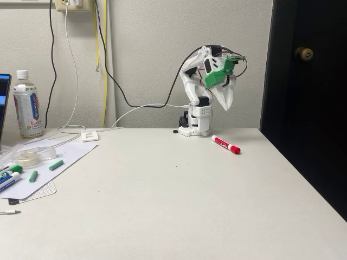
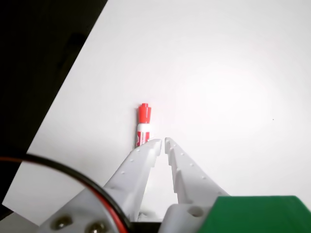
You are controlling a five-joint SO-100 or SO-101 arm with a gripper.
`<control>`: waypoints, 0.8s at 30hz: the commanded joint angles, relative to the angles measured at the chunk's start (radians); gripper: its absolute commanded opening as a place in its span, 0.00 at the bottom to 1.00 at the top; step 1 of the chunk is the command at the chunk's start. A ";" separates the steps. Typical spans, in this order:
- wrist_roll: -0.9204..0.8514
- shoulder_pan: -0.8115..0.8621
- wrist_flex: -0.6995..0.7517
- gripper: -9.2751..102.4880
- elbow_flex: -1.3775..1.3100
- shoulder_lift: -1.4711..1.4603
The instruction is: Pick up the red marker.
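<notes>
Gripper (image 1: 227, 106) folded up high right of centre in the fixed view, fingers nearly together and empty, marker (image 1: 225, 144) on the table (image 1: 162, 200) below.

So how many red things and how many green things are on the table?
Red: 1, the marker.
Green: 3, two chalk bits and one marker cap.
Total: 4.
</notes>
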 commanded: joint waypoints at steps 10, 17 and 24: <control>-0.052 0.037 0.089 0.08 -0.054 -0.086; -0.052 0.035 0.101 0.08 -0.052 -0.152; -0.069 0.035 0.109 0.08 -0.040 -0.178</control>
